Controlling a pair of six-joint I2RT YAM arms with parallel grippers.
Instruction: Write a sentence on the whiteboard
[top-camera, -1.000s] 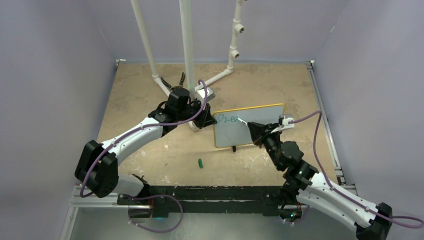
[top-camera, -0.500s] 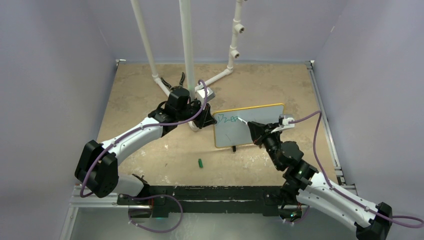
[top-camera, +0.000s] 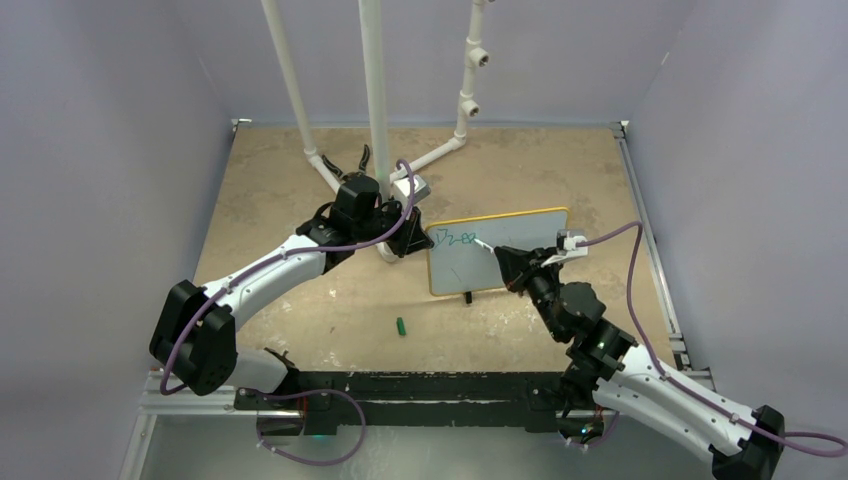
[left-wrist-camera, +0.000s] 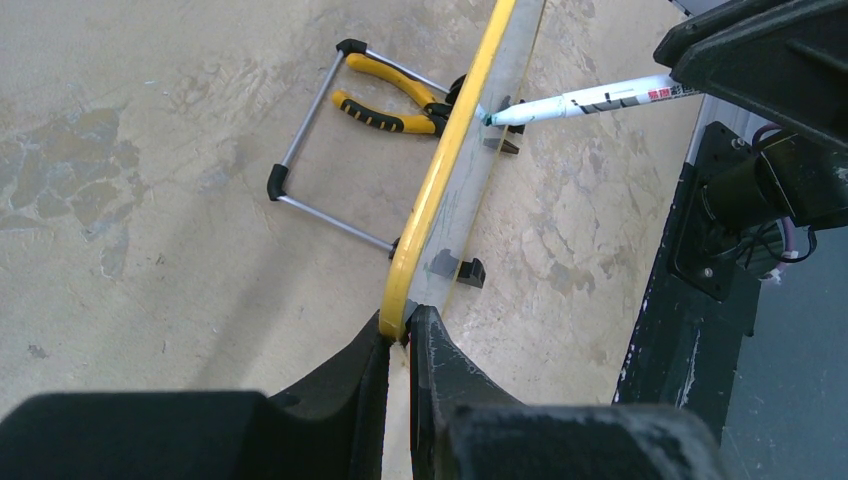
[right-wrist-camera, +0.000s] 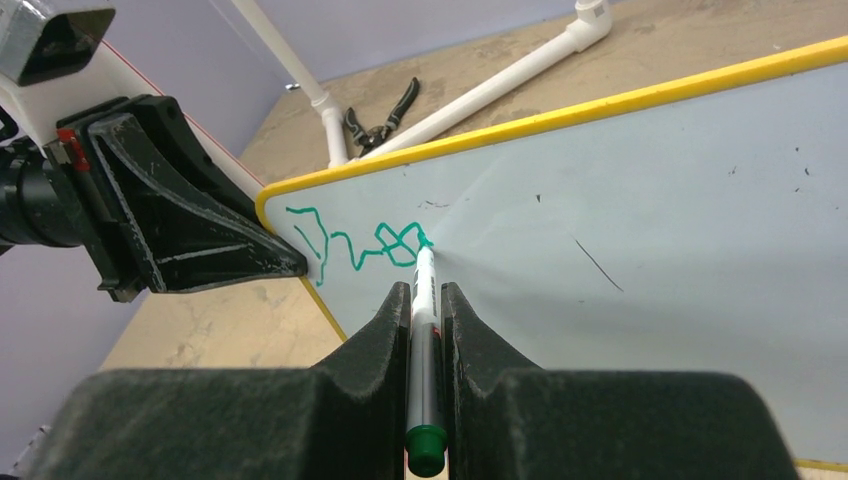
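The whiteboard (top-camera: 520, 250) with a yellow rim stands tilted on the table; it also shows in the right wrist view (right-wrist-camera: 650, 190) and edge-on in the left wrist view (left-wrist-camera: 450, 170). My left gripper (top-camera: 418, 238) (left-wrist-camera: 400, 335) is shut on the board's left rim. My right gripper (top-camera: 505, 262) (right-wrist-camera: 425, 300) is shut on a white marker (right-wrist-camera: 424, 330) with a green end. The marker tip touches the board at the end of the green lettering (right-wrist-camera: 355, 240), a few letters at the board's top left (top-camera: 458, 238).
White pipes (top-camera: 375, 90) stand behind the board. Pliers with yellow handles (left-wrist-camera: 390, 90) and a metal stand (left-wrist-camera: 310, 150) lie behind it; black pliers (right-wrist-camera: 385, 115) show in the right wrist view. A green marker cap (top-camera: 401, 326) lies on the table in front.
The marker tip has shifted very slightly on the board. The left arm and the board have not moved.
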